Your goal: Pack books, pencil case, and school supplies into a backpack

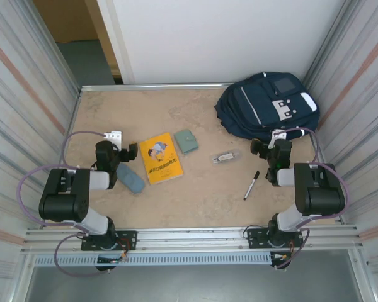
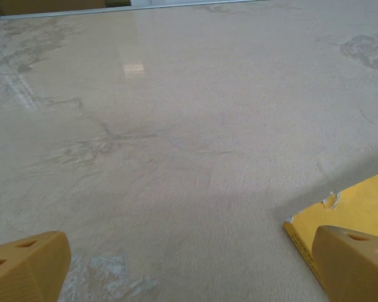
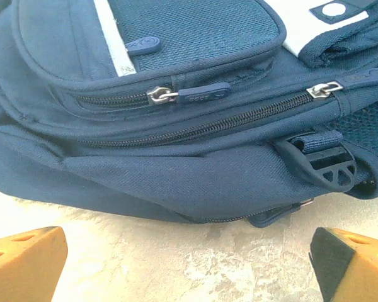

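Right now both my arms are folded low, elbows toward the near edge of the table [image 1: 195,113] and forearms reaching toward the far edge. My left gripper [image 1: 125,151] [image 2: 189,270] hangs over bare tabletop near the left edge, jaws spread wide and empty. My right gripper [image 1: 268,143] [image 3: 189,270] faces the backpack [image 1: 264,107] [image 3: 176,163] from just beside it, also gaping with nothing between the fingers.

The backpack lies flat in the far right corner, front pockets up, its zips shut along the side nearest me. The yellow book [image 1: 160,158] [image 2: 359,207] lies flat left of centre, just beside my left jaws, long axis near to far and tilted slightly. The slate-blue pencil case [image 1: 131,178] rests by my left wrist, slanting from far left to near right. The grey-green booklet [image 1: 187,141] sits just beyond the book's far right corner. The clear packet [image 1: 225,157] lies mid-table, and the black marker [image 1: 251,185] slants from near left to far right, near my right arm.
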`<state>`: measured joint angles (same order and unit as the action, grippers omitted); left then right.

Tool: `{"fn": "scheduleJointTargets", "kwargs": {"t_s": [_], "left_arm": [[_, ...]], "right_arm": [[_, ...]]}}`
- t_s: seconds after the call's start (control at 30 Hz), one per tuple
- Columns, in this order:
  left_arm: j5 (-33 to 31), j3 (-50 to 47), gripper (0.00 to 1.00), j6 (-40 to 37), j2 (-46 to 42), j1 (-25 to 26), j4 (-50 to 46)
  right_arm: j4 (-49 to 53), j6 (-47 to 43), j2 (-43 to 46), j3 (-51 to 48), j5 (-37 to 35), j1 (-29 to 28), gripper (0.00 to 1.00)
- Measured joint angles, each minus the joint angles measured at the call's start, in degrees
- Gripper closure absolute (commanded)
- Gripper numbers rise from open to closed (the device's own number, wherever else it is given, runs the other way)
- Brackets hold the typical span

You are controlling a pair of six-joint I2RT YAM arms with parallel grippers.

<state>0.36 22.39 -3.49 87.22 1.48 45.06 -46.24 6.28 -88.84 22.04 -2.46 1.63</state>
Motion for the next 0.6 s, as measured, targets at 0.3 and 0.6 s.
{"fn": "scheduleJointTargets", "kwargs": {"t_s": [0.3,0.6], "left_arm": [[0.0,0.0,0.01,0.0,0.0,0.0,0.0],[0.0,0.0,0.01,0.0,0.0,0.0,0.0]], "right_arm": [[0.0,-0.8,0.0,0.0,1.0,0.0,0.01],[0.0,-0.8,0.0,0.0,1.0,0.0,0.01]]}}
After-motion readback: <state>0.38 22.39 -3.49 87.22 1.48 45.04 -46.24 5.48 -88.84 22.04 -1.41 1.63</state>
